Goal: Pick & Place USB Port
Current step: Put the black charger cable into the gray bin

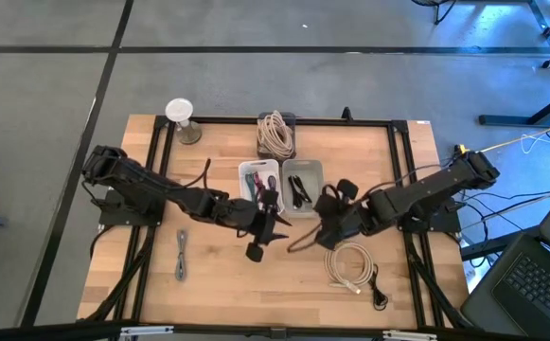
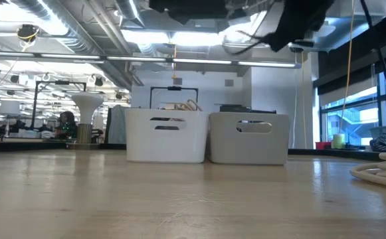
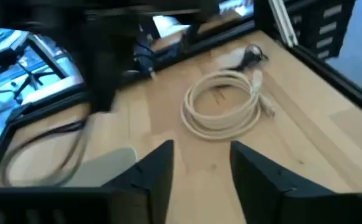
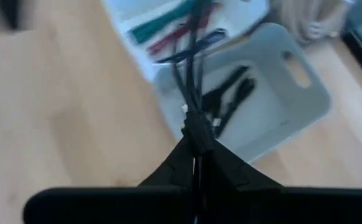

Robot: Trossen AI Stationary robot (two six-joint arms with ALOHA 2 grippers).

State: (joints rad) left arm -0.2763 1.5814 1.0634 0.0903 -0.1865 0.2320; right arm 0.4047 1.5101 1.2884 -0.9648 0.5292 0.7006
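**Black USB cable pinched and held just in front of the grey bin**

The black USB cable [image 4: 192, 93] is in the right claw [image 4: 196, 163], whose fingers are pressed together on its connector end. In the right wrist view the cable runs from the fingertips out over the grey bin [image 4: 305, 99], which already holds a few dark cables; the white bin [image 4: 124, 15] just beside it holds green, red and blue ones. From above, the right claw [image 1: 329, 227] sits near the front edge of the grey bin [image 1: 303, 169], with a dark loop of cable hanging from it in the air.

The left claw [image 3: 199, 168] is spread and holds nothing. It hangs just in front of the white bin [image 1: 258, 170], near the middle of the counter.

Other cables lie untouched: a coiled white cable [image 1: 350, 265] near the front right, a small grey cable [image 1: 181, 254] on the left, and a beige bundle [image 1: 275, 133] in a tray at the back. A white stand [image 1: 181, 117] sits at the back left corner.

As I judge it, the pick is done and the place is not: the cable is grasped but not yet released, and part of it seems to hang outside the bin. What remains is carrying it fully over the grey bin, letting go, and then the loose cables on the counter.
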